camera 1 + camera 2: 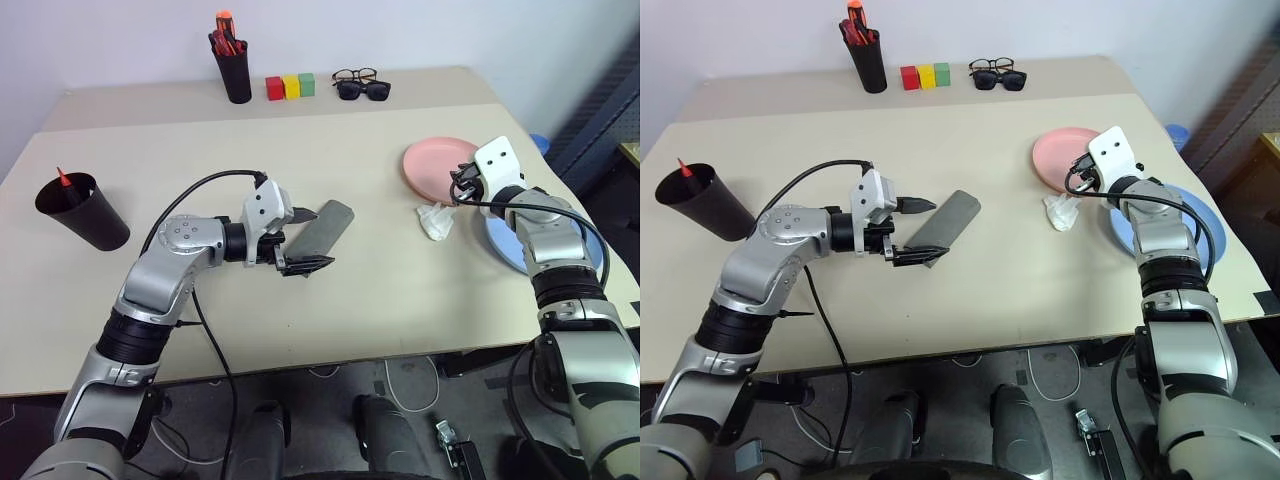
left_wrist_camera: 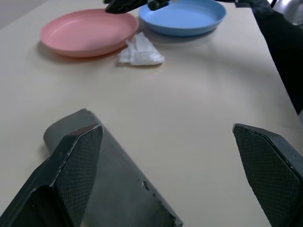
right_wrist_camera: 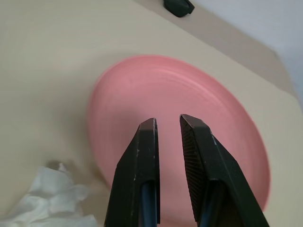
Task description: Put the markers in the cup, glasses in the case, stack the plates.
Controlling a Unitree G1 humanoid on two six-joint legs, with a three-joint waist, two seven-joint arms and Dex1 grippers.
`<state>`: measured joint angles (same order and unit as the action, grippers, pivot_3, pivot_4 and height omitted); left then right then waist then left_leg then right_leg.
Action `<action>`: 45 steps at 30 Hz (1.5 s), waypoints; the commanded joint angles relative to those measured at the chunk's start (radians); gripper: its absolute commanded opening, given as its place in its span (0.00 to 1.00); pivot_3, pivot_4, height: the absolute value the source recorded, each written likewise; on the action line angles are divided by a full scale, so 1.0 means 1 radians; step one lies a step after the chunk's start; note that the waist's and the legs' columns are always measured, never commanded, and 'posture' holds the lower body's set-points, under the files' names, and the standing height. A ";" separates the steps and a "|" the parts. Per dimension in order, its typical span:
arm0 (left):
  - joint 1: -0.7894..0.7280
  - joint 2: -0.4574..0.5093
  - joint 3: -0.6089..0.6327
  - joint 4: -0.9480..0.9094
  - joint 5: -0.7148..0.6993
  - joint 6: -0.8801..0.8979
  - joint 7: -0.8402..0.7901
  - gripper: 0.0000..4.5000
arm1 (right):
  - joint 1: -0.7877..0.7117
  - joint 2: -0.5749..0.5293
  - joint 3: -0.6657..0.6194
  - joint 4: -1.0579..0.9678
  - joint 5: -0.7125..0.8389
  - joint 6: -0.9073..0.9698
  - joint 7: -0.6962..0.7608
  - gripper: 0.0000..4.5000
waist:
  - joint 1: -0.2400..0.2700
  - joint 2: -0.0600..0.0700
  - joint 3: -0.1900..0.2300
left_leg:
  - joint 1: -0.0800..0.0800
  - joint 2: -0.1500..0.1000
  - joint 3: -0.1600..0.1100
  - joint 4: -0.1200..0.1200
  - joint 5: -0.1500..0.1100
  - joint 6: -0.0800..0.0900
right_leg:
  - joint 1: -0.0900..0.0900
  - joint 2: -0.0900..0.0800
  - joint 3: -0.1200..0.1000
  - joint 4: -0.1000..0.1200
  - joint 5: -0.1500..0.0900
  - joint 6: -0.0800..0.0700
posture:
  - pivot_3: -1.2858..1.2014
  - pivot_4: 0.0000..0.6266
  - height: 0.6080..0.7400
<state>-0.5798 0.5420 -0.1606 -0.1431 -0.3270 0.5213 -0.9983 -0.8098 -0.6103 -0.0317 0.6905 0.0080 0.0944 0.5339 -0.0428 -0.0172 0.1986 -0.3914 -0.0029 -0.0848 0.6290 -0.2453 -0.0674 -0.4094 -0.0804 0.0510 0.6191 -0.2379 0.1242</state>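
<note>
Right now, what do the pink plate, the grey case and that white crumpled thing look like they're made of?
Pink plate: likely plastic, smooth with a soft even sheen and a thin moulded rim. Grey case: seems a hard shell with a matte, slightly scuffed skin; the material itself is unclear. White wad: probably tissue or thin paper, judging by its soft creases.
</note>
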 commanded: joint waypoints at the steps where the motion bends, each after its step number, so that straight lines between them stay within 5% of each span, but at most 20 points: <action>1: 0.002 0.006 0.026 -0.045 -0.020 0.006 0.011 1.00 | 0.090 -0.026 -0.075 -0.214 0.072 0.118 0.014 0.45 | 0.002 0.000 0.000 | 0.000 0.000 0.000 0.000 0.000 0.000 | 0.000 0.000 0.000 0.000 0.000 0.000 | 0.52 0.24 1.00; 6: -0.020 -0.009 0.010 -0.009 -0.021 -0.004 0.006 1.00 | 0.273 -0.031 -0.193 -0.551 0.133 0.368 -0.062 0.99 | 0.002 0.000 0.000 | 0.000 0.000 0.000 0.002 0.000 0.000 | 0.000 0.000 0.000 0.001 0.000 0.000 | 0.52 0.24 1.00; 13: -0.053 -0.032 -0.009 0.041 -0.015 -0.026 -0.019 1.00 | 0.435 -0.027 -0.277 -0.757 0.195 0.609 -0.097 0.99 | -0.003 0.000 0.000 | 0.001 0.000 0.000 0.003 0.000 0.000 | 0.001 0.000 0.000 0.002 0.000 -0.001 | 0.52 0.24 1.00; 21: -0.055 -0.035 -0.002 0.044 -0.012 -0.025 -0.013 1.00 | 0.472 -0.013 -0.260 -0.633 0.194 0.603 -0.099 0.99 | 0.000 0.000 0.000 | 0.001 0.000 0.001 0.003 0.000 0.001 | 0.001 0.000 0.001 0.003 0.000 -0.001 | 0.52 0.24 1.00; 24: -0.038 -0.023 0.006 0.021 -0.014 -0.014 -0.005 1.00 | 0.455 -0.023 -0.243 -0.554 0.170 0.554 -0.105 0.79 | -0.001 0.000 0.000 | 0.001 0.000 0.000 0.003 0.000 0.001 | 0.001 0.000 0.001 0.003 0.000 -0.001 | 0.52 0.24 1.00; 31: -0.012 -0.007 0.020 -0.016 -0.027 0.008 0.017 1.00 | 0.443 -0.033 -0.200 -0.507 0.131 0.494 -0.110 0.02 | -0.001 0.000 0.000 | 0.001 0.000 0.000 0.004 0.000 0.001 | 0.002 0.000 0.001 0.003 0.000 -0.001 | 0.52 0.24 1.00; 38: 0.000 -0.008 0.015 -0.024 -0.028 0.008 0.029 1.00 | 0.444 -0.077 -0.143 -0.556 0.033 0.431 -0.147 0.01 | 0.001 -0.001 -0.001 | 0.002 0.000 0.000 0.005 0.000 0.001 | 0.002 0.000 0.000 0.003 0.000 -0.002 | 0.52 0.24 1.00; 45: 0.007 -0.014 0.013 -0.038 -0.030 0.013 0.046 1.00 | 0.293 -0.108 -0.105 -0.485 -0.021 0.337 -0.151 0.01 | -0.004 0.000 0.000 | 0.002 0.000 0.001 0.004 0.000 0.001 | 0.002 0.000 0.001 0.003 0.000 -0.002 | 0.52 0.24 1.00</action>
<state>-0.5681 0.5259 -0.1692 -0.1377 -0.3399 0.5372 -0.9566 -0.4607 -0.6933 -0.1395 0.2062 0.0093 0.4892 0.3818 -0.0472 -0.0172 0.1981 -0.3897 -0.0031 -0.0838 0.6331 -0.2448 -0.0668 -0.4079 -0.0802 0.0519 0.6223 -0.2379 0.1226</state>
